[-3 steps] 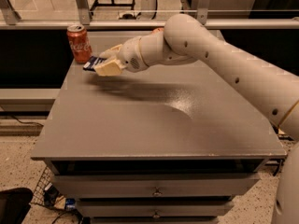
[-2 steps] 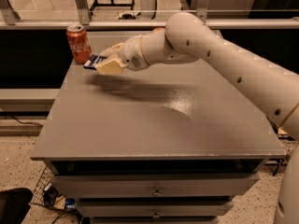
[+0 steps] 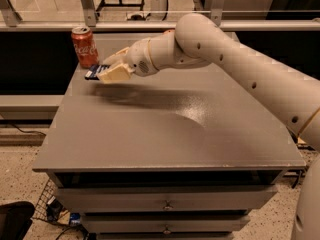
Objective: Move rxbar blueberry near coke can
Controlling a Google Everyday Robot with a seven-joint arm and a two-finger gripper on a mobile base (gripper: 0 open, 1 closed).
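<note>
The coke can (image 3: 84,46) is red with white script and a silver top, and stands upright at the far left corner of the grey table (image 3: 170,134). The rxbar blueberry (image 3: 92,74) is a flat dark-blue bar; only its left end shows, just right of and in front of the can's base. My gripper (image 3: 107,71) reaches in from the right on the white arm. Its pale fingers (image 3: 116,74) are opening around the bar, low over the tabletop, close beside the can and apart from it.
The table's left edge runs just past the can. A metal rail and frame posts (image 3: 87,4) stand behind the table's back edge. Drawers (image 3: 165,204) sit under the tabletop. Cables and clutter (image 3: 55,211) lie on the floor at the lower left.
The gripper with the bar has edged slightly left and down towards the can's base. The can has not moved.
</note>
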